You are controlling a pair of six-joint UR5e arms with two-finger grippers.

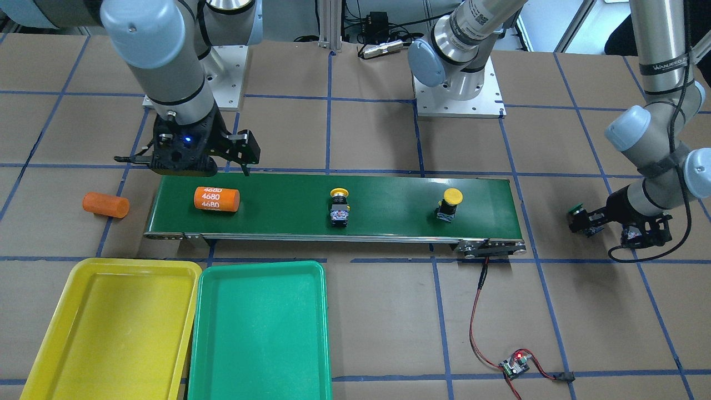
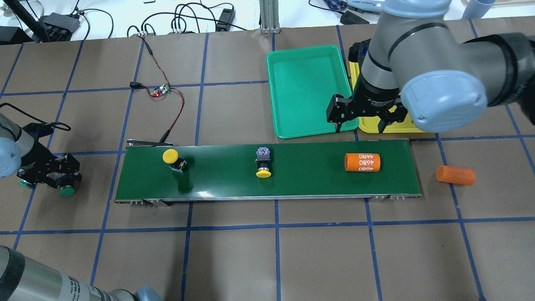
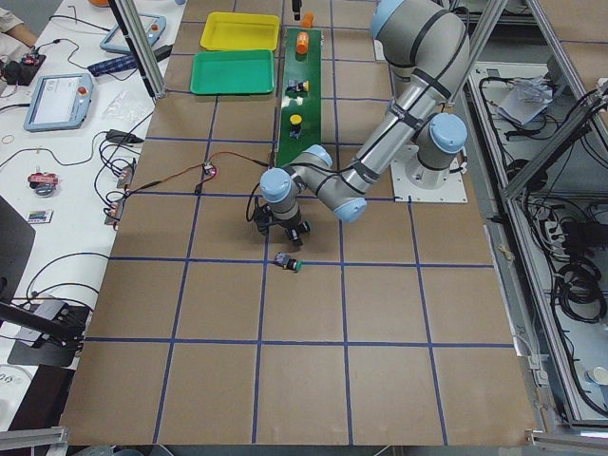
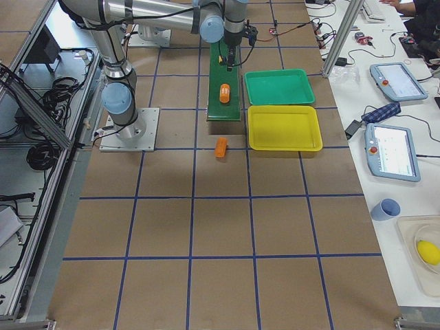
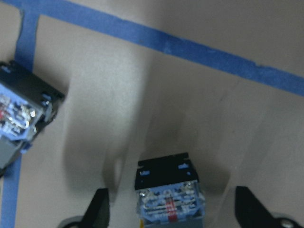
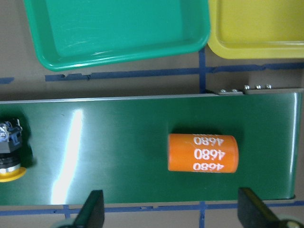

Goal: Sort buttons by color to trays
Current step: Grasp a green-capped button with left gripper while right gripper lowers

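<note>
Two yellow-capped buttons (image 1: 339,206) (image 1: 449,203) rest on the dark-green conveyor belt (image 1: 389,191). Off the belt's end, my left gripper (image 5: 171,205) is open and points down. A button's contact block (image 5: 168,190) sits between its fingers without touching them, and a second button (image 5: 19,118) lies beside it. In the overhead view my left gripper (image 2: 46,177) shows with two green caps (image 2: 67,191) (image 2: 25,183) by it. My right gripper (image 6: 173,213) hangs open above the belt near the "4680" cylinder (image 6: 202,153), holding nothing. The yellow tray (image 1: 111,328) and the green tray (image 1: 258,333) lie side by side.
A plain orange cylinder (image 1: 105,204) lies on the table past the belt's end near the trays. A small circuit board (image 1: 514,366) with red wires runs to the belt's other end. Both arm bases stand behind the belt.
</note>
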